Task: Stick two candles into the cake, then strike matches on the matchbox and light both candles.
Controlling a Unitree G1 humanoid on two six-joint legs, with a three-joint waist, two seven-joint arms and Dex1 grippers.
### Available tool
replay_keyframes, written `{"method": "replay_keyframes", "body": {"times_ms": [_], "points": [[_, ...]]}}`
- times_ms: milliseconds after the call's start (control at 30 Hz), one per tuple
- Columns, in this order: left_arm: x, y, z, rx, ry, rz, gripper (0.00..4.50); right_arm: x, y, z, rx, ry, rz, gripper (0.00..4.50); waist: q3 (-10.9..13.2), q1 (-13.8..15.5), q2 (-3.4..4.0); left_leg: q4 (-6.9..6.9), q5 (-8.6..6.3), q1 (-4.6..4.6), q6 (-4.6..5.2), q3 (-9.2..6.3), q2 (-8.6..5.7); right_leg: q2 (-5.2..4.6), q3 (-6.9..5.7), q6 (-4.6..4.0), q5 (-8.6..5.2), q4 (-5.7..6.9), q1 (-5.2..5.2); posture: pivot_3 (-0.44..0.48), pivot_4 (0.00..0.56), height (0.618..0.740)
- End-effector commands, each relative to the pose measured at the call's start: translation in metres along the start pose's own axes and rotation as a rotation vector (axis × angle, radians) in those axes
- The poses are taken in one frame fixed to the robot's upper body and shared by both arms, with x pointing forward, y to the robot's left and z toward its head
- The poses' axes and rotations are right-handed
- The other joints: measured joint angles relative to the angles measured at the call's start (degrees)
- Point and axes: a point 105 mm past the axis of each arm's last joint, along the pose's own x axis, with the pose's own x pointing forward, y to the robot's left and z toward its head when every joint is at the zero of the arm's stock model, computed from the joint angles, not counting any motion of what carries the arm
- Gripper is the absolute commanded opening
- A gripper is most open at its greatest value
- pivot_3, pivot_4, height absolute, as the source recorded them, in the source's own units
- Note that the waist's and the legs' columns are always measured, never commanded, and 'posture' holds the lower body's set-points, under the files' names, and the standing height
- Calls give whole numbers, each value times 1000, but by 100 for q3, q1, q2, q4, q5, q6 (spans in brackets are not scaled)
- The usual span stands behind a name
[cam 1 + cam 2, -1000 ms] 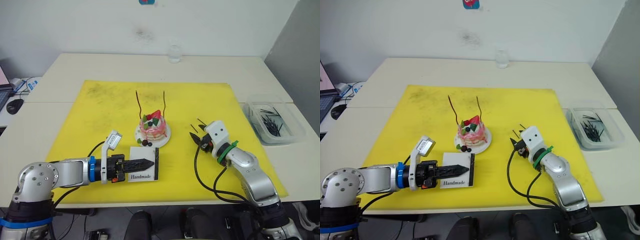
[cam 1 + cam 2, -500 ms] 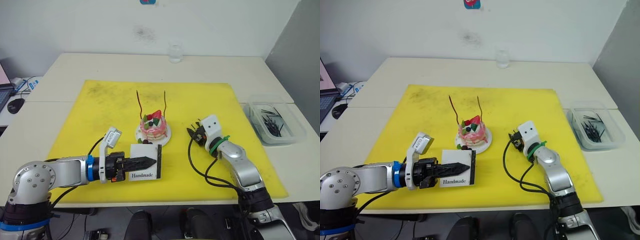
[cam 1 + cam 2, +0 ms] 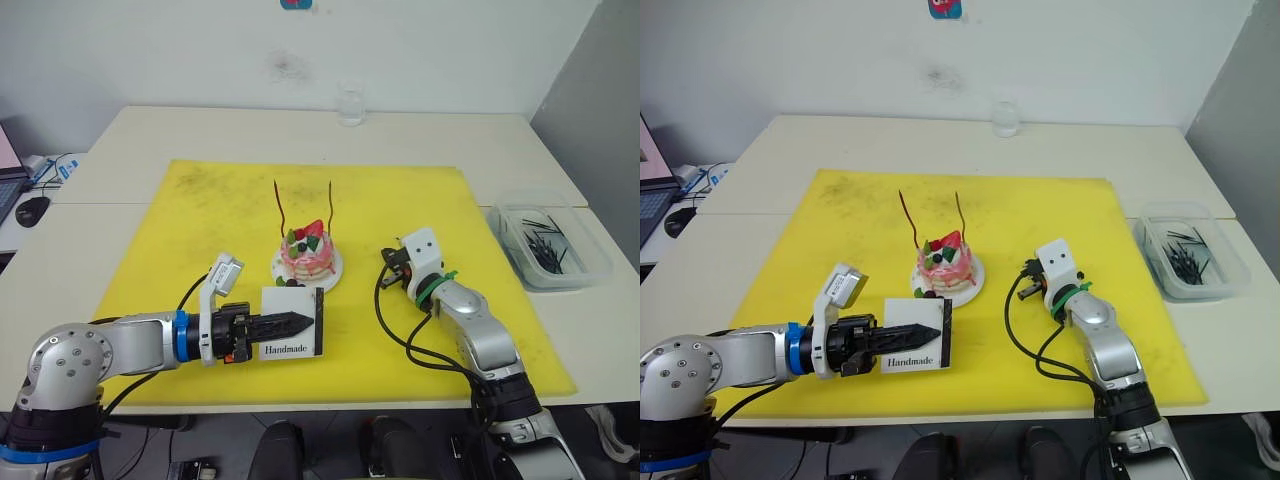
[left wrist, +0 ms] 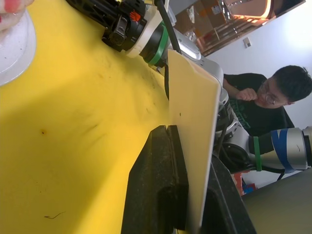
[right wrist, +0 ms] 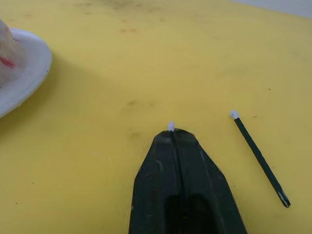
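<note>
Matchbox point(image 3: 291, 325) clamped upright in left pincer point(image 3: 300, 323); right pincer point(image 5: 171, 132) pinches a match point(image 5: 171, 126).

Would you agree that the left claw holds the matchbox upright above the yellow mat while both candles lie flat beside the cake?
Not quite. The left claw does hold the matchbox upright above the yellow mat, but the candles are not lying flat: the left eye view shows both standing upright in the cake.
</note>
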Motion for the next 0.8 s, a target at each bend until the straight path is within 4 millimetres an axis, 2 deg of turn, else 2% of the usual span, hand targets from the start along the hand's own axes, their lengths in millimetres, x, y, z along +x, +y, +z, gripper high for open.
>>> {"method": "replay_keyframes", "body": {"times_ms": [33, 133, 233, 533, 633, 800], "points": [[1, -7, 2, 38, 12, -17, 0, -5, -3, 6, 16, -22, -15, 38, 0, 0, 0, 0, 0, 0, 0, 0, 0, 0, 0, 0, 0, 0, 0, 0, 150, 729], [1, -7, 2, 40, 13, -17, 0, -6, -2, 12, 20, -38, -13, 38, 0, 0, 0, 0, 0, 0, 0, 0, 0, 0, 0, 0, 0, 0, 0, 0, 150, 729], [2, -6, 3, 42, 12, -19, 0, -11, -2, 28, 13, -80, 5, 38, 0, 1, 1, -1, 0, 0, 0, 0, 0, 0, 0, 0, 0, 0, -1, 0, 150, 729], [17, -2, 17, 118, -41, 8, 0, -49, 4, 65, -54, -144, 97, 38, 1, 19, 2, -1, 0, -2, 0, -1, -1, 0, -2, 0, 0, -2, -1, 0, 150, 729], [26, -3, 28, 186, -84, 19, 0, -72, 15, 80, -199, -178, 225, 38, 2, 30, 2, 0, 0, -4, 0, 0, -2, 0, -1, 1, 0, -4, 0, 0, 150, 729], [36, -9, 36, 240, -83, -11, 0, -107, 39, 90, -387, -146, 500, 38, 2, 30, 1, -1, 0, -3, 0, 1, -10, 4, -2, 2, -1, -9, 2, 0, 150, 729]]}}
